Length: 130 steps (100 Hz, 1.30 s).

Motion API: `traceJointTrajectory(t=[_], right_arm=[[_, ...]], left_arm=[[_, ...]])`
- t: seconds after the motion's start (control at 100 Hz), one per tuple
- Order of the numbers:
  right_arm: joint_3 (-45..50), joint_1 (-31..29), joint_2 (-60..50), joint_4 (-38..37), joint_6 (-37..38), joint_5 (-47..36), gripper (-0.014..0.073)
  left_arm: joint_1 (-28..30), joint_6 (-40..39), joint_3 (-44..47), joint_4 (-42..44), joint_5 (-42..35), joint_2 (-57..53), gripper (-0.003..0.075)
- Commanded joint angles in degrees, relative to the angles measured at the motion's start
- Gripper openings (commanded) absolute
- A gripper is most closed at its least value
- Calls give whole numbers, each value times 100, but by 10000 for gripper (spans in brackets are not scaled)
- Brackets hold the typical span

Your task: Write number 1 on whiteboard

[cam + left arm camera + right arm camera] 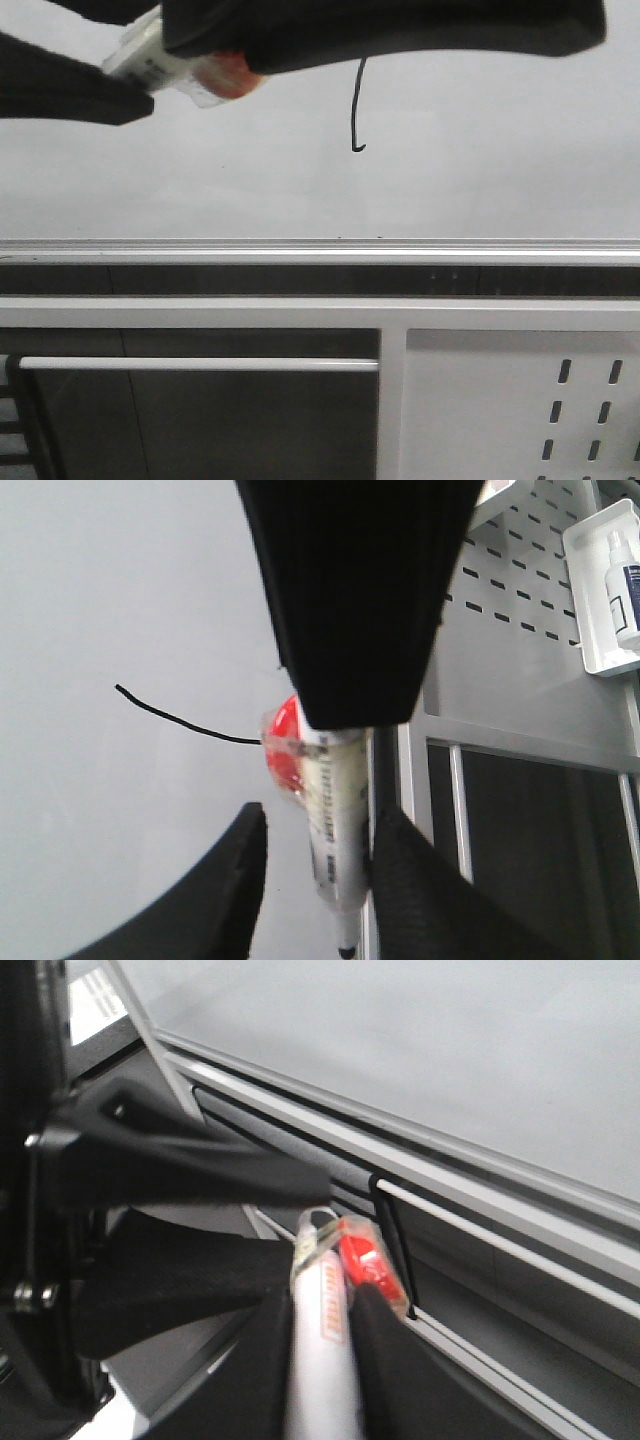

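While clamped on the marker (pixel 175 62), right gripper (pixel 325 1295) just beside the number 1 (pixel 355 110); left gripper (pixel 312 830) spread apart.

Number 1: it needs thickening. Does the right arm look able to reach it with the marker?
Probably yes: the right gripper grips the marker just beside the number 1, only bare whiteboard between.

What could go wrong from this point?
1. In the front view the right gripper covers the top of the number 1; a careless move away could smear it on the whiteboard.
2. The left gripper looks open around the marker; if the right lets go, the marker may drop.
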Motion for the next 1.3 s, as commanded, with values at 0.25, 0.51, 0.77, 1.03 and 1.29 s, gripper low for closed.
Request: traceJointTrajectory(t=[0.25, 0.51, 0.77, 1.03, 1.29], right_arm=[[-191, -28, -55, -309, -64, 71, -61], [-191, -28, -55, -309, -64, 93, -61], [-191, -28, -55, -371, -64, 145, -33], [-191, -28, -55, -489, -64, -106, 442], [-191, -28, -248, -489, -64, -1232, 505]], left_arm=[[-36, -53, -144, 258, -5, -32, 138], [-36, -53, -144, 258, 144, -32, -18], [-36, -53, -144, 262, 144, -32, -18], [-36, -301, -144, 287, 253, -32, -18], [-36, -2550, -350, 725, 911, -32, -18]])
